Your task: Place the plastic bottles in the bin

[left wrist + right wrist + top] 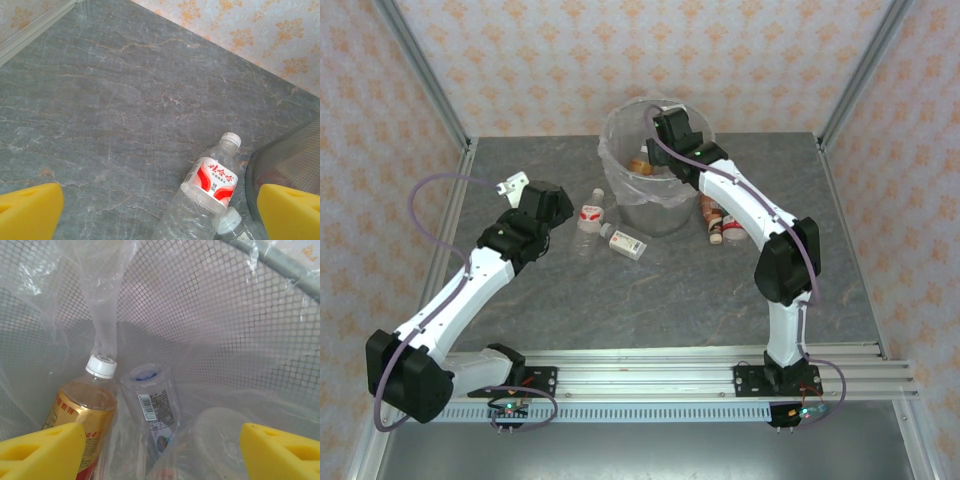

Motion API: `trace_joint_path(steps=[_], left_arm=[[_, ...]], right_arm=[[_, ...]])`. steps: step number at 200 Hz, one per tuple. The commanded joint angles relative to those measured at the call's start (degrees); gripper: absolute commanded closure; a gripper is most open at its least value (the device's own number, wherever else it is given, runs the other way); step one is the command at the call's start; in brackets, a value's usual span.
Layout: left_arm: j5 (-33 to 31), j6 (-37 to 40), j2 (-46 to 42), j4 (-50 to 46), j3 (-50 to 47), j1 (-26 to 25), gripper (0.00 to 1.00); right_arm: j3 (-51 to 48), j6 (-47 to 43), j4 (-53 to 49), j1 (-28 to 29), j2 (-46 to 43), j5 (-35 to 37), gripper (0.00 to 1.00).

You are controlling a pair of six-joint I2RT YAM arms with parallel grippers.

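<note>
Bottles are lying in three places. Two are resting on the grey, stone-veined surface (650,300) just left of the bin (645,212): a clear labelled bottle (207,187) with a red-and-white band and white cap, under my left tool (161,212), and a second bottle (628,243) nearer to me. One brown bottle and one red-and-white-labelled bottle (720,222) are lying close against the bin's right side. Others are sitting inside it, among them an amber bottle (85,407) with a white cap and a barcoded bottle (150,400) of clear plastic.

Both tools are standing spread and carrying nothing. The left one is hovering over the labelled bottle with its yellow pads (30,212) far apart. My right tool (161,452) is hanging in the bin's mouth, pads a little less wide.

I am judging the labelled bottle to be empty, so very light, thin-walled and springy. It is likely to dent under a squeeze and roll on its round side across this smooth surface. I am favouring the labelled band below the shoulder, across the width, since printed film should be gripping better than bare glossy plastic. The neck is looking stiffer but narrow.

The bin wall is showing as fine mesh, and a crinkled clear bag (100,300) is sagging inward from it.
</note>
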Motion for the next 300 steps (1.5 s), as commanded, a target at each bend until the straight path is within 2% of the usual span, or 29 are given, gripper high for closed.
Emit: trace_joint_path(steps=[1,90,183,197,208,255,279,300], left_arm=[[0.34,-0.7,1.42,0.02,-0.71,0.67,0.0],[5.67,-0.42,5.73,3.02,-1.76,2.12,0.0],[10.13,4.11,12.89,3.04,0.73,2.93,0.0],[10.56,5.7,13.91,3.42,0.81,2.88,0.0],[10.93,7.14,14.54,3.69,0.87,2.87,0.0],[16.85,12.7,18.73,6.6,0.75,2.92,0.0],[20.89,14.58,21.97,8.45,1.43,2.89,0.0],[21.12,15.27,25.01,7.02,3.63,2.89,0.0]], right_arm=[[1.81,0.65,-2.13,0.71,-1.2,2.08,0.18],[-2.2,0.75,0.22,0.87,-8.02,-1.31,0.15],[-16.24,0.7,9.87,0.88,-22.11,-6.18,0.09],[-18.01,1.0,10.67,0.9,-24.18,-5.56,0.07],[-19.72,1.56,11.39,0.88,-25.88,-4.64,0.0],[-31.8,2.08,19.4,0.86,-35.39,-2.01,0.01],[-36.83,1.96,21.58,0.86,-38.64,2.61,0.01],[-39.74,2.31,22.59,0.71,-40.4,4.75,0.01]])
